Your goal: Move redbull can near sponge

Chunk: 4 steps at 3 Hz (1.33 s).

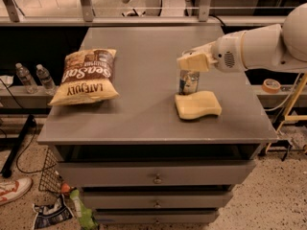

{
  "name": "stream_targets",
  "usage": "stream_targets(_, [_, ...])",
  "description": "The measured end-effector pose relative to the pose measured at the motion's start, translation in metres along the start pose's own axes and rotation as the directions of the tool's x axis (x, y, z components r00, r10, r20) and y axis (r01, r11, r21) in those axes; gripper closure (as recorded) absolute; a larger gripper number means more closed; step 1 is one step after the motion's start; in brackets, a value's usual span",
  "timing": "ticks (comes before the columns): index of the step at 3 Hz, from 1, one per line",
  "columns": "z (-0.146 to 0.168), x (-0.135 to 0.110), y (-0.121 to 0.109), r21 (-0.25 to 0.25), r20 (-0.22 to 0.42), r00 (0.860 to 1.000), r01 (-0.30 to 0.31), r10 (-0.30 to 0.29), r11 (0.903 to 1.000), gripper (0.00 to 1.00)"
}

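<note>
camera view | hand [194, 62] over slim metal redbull can [188, 83] — grip unclear | wavy foam sponge [197, 104] just beside

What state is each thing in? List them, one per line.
redbull can: upright on the table, just behind the sponge.
sponge: lying flat near the table's front edge.
chip bag: lying flat, puffed up.
gripper: right over the can's top.
drawers: shut.
water bottles: upright, left of the table.
</note>
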<state>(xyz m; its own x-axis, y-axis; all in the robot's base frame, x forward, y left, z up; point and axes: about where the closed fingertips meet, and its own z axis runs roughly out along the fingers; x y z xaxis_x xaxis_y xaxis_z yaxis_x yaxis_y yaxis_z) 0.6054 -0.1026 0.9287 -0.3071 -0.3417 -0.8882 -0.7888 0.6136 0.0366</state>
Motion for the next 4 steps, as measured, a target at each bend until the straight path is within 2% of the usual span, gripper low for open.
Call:
stream_targets(2, [-0.0109,0.0116,-0.0063,0.038,0.008,1.000,-0.024,0.024,0.9990,1.00])
stream_targets(3, [-0.0090,0.0103,-0.0045,0.034,0.007,1.000,-0.021,0.021,0.9992,0.82])
stream_targets(4, [-0.0074,0.0096,-0.0029,0.030,0.006,1.000,-0.019,0.019,0.9994,0.59])
